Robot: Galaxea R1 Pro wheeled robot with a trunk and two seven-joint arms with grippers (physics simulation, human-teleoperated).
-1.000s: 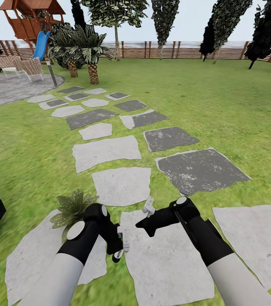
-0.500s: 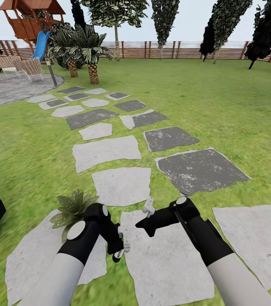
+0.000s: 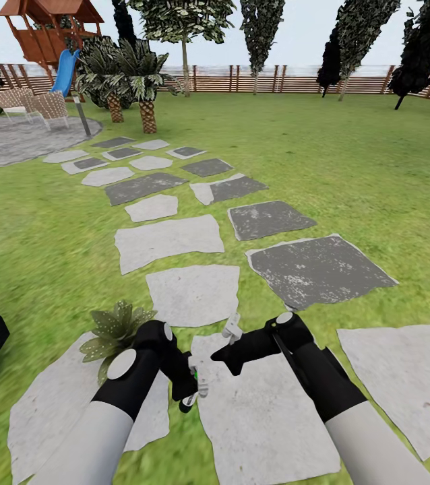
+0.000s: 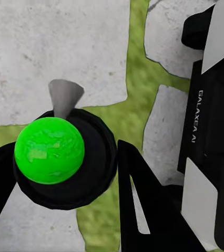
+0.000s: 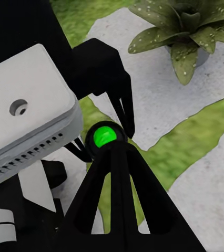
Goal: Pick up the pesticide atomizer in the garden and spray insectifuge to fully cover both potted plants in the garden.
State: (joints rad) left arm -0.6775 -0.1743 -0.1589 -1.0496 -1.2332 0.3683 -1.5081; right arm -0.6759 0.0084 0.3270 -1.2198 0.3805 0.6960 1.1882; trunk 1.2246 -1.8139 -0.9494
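progress: early, nothing visibly sprayed | left claw (image 3: 189, 391) gripping pesticide atomizer (image 3: 199, 381), at 6 o'clock over stepping stone (image 3: 269, 417) | right claw (image 3: 232, 333) state: cannot tell | potted plant (image 3: 115, 329) at 10 o'clock of left claw, awaiting spray; second plant at far left

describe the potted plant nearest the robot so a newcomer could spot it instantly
Follow the stepping-stone path back toward the robot to the big pale slab at the left. The potted plant sits at that slab's far edge, just beyond the left gripper. It is a low rosette of pointed, dull-green speckled leaves, much smaller than the palms by the fence.
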